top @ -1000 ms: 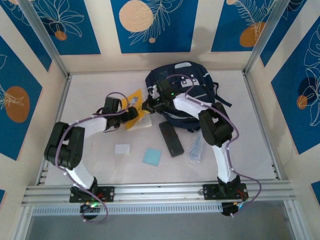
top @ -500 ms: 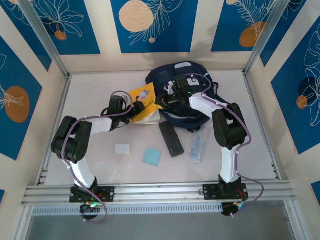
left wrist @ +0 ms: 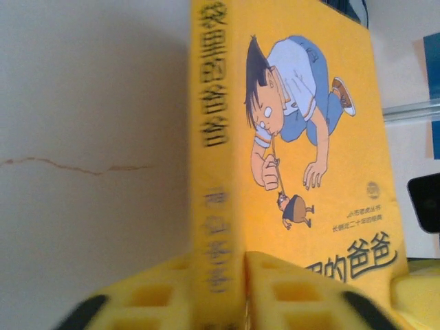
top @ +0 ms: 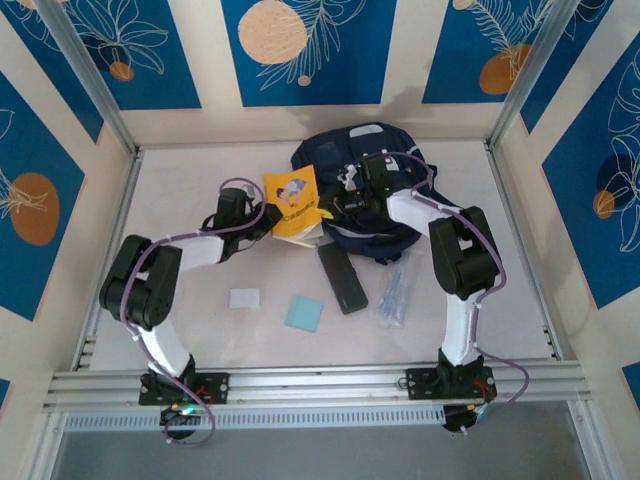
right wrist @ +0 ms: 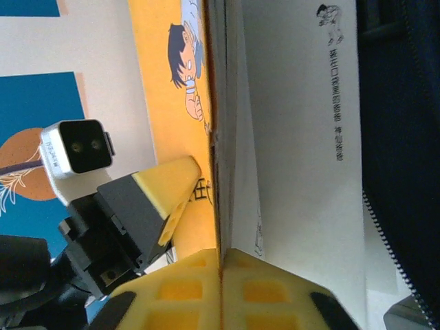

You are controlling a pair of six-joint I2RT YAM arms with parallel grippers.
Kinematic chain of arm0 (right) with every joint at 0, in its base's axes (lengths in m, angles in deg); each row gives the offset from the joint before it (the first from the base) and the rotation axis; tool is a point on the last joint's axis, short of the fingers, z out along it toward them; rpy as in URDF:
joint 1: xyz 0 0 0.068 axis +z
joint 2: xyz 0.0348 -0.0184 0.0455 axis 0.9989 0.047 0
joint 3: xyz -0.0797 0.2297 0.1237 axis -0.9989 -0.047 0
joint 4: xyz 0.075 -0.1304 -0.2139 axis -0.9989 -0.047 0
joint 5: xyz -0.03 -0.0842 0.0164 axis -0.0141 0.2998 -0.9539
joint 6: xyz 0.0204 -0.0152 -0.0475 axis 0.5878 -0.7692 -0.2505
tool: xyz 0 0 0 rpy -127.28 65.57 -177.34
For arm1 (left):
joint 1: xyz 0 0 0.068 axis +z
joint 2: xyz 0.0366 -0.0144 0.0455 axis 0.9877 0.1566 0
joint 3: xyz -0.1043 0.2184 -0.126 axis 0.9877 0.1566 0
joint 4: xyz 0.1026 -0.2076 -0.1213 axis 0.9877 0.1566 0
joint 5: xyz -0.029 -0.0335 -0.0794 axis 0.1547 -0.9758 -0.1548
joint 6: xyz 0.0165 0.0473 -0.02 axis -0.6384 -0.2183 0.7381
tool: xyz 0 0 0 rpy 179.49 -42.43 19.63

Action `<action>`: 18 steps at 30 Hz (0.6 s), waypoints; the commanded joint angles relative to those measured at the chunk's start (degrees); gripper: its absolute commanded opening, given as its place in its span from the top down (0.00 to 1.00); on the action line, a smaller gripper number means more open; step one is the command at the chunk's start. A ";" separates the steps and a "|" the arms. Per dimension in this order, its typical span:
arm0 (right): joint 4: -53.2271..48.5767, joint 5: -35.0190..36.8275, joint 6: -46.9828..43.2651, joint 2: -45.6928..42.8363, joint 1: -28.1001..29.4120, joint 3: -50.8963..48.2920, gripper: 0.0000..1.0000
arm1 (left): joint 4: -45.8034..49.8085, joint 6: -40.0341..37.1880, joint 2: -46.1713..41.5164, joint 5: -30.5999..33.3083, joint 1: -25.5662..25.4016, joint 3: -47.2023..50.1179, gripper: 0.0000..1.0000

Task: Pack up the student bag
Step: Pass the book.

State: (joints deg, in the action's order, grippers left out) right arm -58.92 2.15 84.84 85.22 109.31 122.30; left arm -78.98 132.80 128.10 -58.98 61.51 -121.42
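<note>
While the student bag [top: 352, 148] lies at the far middle of the table [top: 180, 190], its inside hidden from us, we see the yellow book [top: 291, 198] at its left edge, the left gripper [left wrist: 218, 275] clamped tight on the spine, the right gripper [right wrist: 221, 265] pinched on the cover's edge.

My left gripper [top: 263, 217] sits at the left edge of a yellow cartoon-covered book [top: 290, 195] and my right gripper [top: 335, 203] at its right edge. The book is held up at the left side of the navy-blue fabric backpack [top: 350, 145]. On the white table [top: 180, 200], nearer my bases and apart from one another, lie a black rectangular case [top: 342, 277], a light-blue square pad [top: 304, 313], a small white card [top: 244, 297] and a clear plastic packet [top: 393, 292].
</note>
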 commanded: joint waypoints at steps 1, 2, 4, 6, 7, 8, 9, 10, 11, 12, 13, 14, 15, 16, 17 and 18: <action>0.36 1.08 0.68 -4.57 0.13 -0.80 0.66 | 1.08 -0.98 -4.00 1.71 -0.45 -0.73 0.95; -0.88 2.29 0.76 -5.29 0.18 -0.97 0.53 | 1.43 -0.94 -4.54 2.00 -0.31 -1.00 0.99; -3.18 5.31 1.06 -7.44 0.48 -1.86 0.35 | 1.54 -0.73 -5.55 2.55 0.20 -1.91 1.00; -5.00 8.30 1.70 -9.67 1.08 -2.98 0.22 | 0.67 -0.63 -6.37 3.03 0.70 -2.81 1.00; -5.70 9.66 2.46 -10.71 1.56 -3.50 0.14 | 0.44 -0.72 -6.81 3.60 0.97 -3.42 1.00; -5.77 10.40 3.34 -11.41 1.95 -4.05 0.10 | 0.36 -0.92 -7.33 4.27 1.09 -4.14 1.00; -4.98 10.64 4.46 -12.23 2.68 -4.73 0.08 | 0.31 -1.27 -7.76 4.96 1.29 -5.03 1.00; -3.56 10.54 5.84 -12.78 3.43 -5.68 0.07 | 0.48 -1.65 -8.16 5.78 1.25 -6.05 1.00; -2.09 10.48 7.22 -13.04 4.38 -6.40 0.06 | 0.61 -1.77 -8.49 6.37 1.38 -6.88 1.00; 0.53 10.22 9.15 -13.26 5.47 -7.34 0.06 | 0.30 -1.58 -8.69 6.93 1.37 -7.62 1.00; 3.58 10.11 11.24 -13.30 6.65 -8.42 0.06 | -0.37 -0.96 -8.92 7.48 1.38 -8.04 1.00; 6.17 10.25 12.99 -13.22 7.71 -9.10 0.06 | -1.23 -0.01 -9.10 8.00 1.37 -8.08 1.00; 9.58 10.67 15.66 -12.99 8.94 -10.07 0.06 | -2.53 1.15 -9.29 8.54 1.36 -7.91 1.00; 13.05 11.31 18.22 -12.60 10.09 -10.87 0.06 | -3.78 2.28 -9.54 9.06 1.26 -7.50 1.00; 16.22 11.77 20.38 -12.12 10.92 -11.61 0.06 | -4.70 3.32 -9.81 9.44 1.28 -7.05 1.00; 20.36 12.38 22.74 -11.50 11.74 -12.44 0.07 | -5.80 4.34 -10.27 10.03 1.29 -6.31 1.00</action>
State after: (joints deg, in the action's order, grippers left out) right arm -49.54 12.71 99.01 72.69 119.25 111.63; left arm -77.49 134.36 120.98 -51.55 62.38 -126.79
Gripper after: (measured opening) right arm 0.934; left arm 0.144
